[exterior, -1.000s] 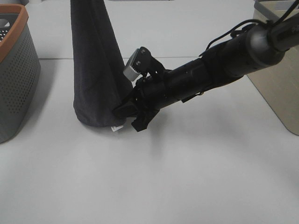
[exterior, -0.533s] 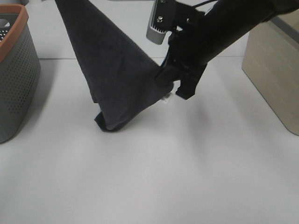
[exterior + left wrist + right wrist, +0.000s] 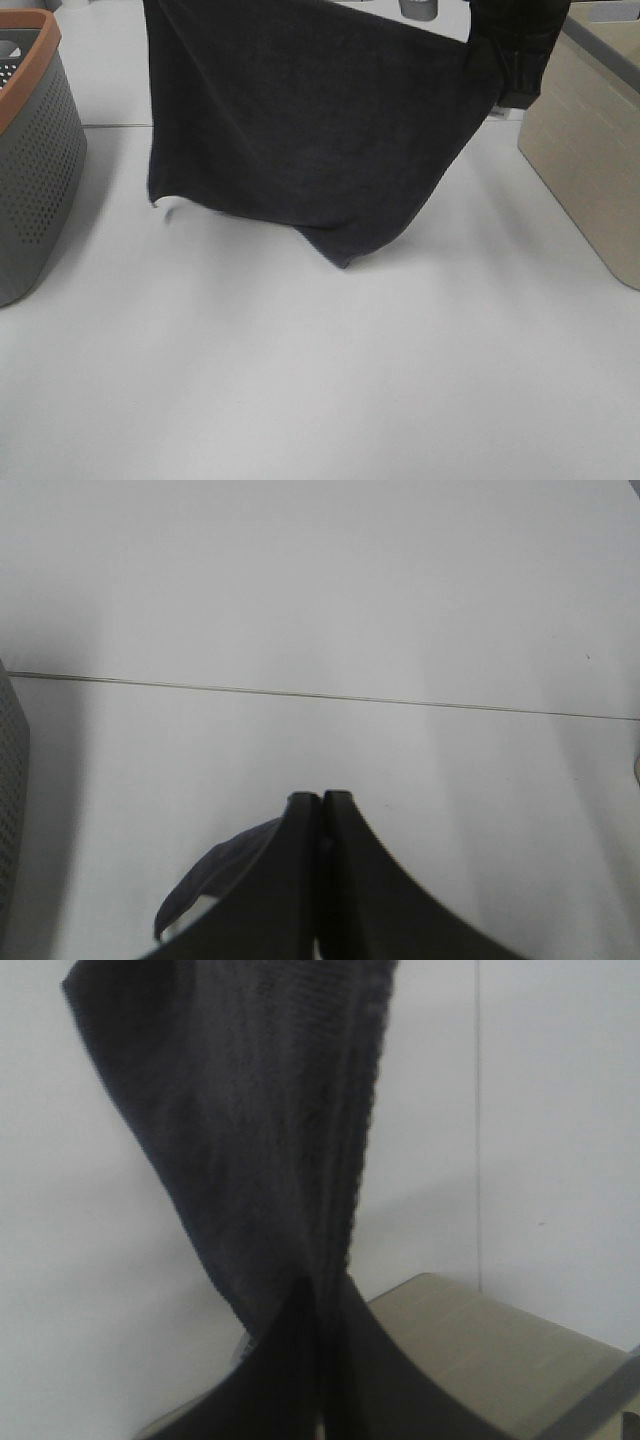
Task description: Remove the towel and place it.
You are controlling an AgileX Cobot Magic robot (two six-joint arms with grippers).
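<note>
The towel (image 3: 310,130) is held spread above the far half of the desk (image 3: 350,380). Its upper corners are pinched in the closed left gripper (image 3: 321,798) and right gripper (image 3: 320,1295). A basket (image 3: 40,150) stands at the left edge and a beige box (image 3: 590,150) at the right, with open surface left between them.

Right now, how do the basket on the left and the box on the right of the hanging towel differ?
The basket is grey with an orange rim; the box is beige. The basket's wall is full of small holes; the box's looks solid. Both stand on the white table, flanking the towel, cut off by the picture's edges.
</note>
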